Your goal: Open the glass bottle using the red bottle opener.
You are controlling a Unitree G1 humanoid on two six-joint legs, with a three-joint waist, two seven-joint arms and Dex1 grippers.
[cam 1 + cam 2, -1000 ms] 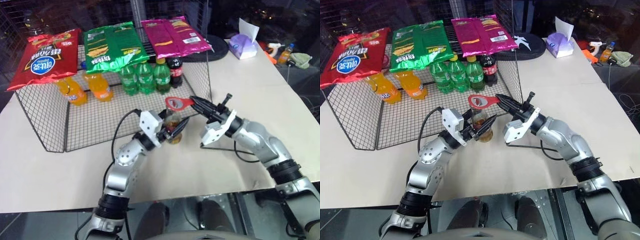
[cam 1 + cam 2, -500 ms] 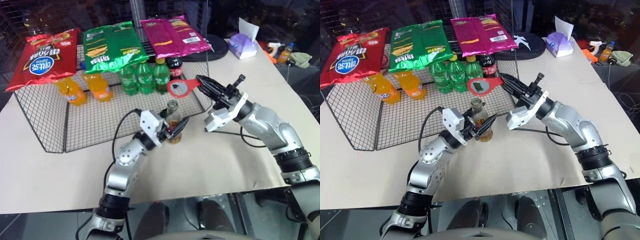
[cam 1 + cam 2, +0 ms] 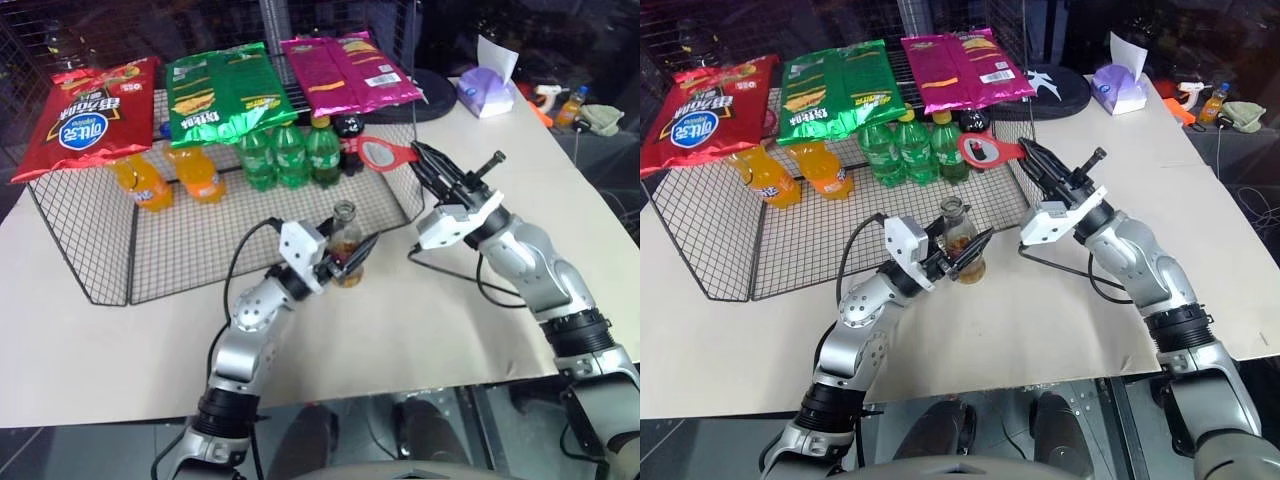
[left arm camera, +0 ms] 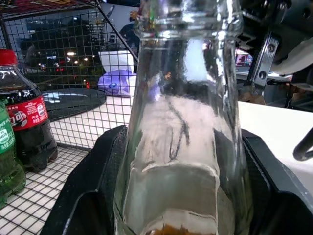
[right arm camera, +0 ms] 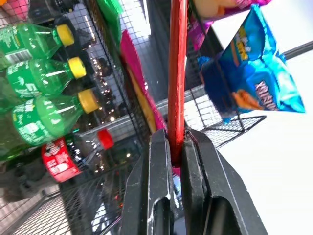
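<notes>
Holding glass bottle upright w/ left pincer mid-desk, by wire rack front; mouth looks uncapped. Right pincer clenched on red bottle opener, raised clear. Next: confirm cap off, release.

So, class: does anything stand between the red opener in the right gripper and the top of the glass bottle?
Nothing visible does. The red bottle opener, pinched in the right gripper, is held off to the side of the glass bottle, whose mouth is bare.

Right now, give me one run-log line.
bottle: upright, cap off | left gripper: around bottle | right gripper: shut on opener, raised clear
</notes>
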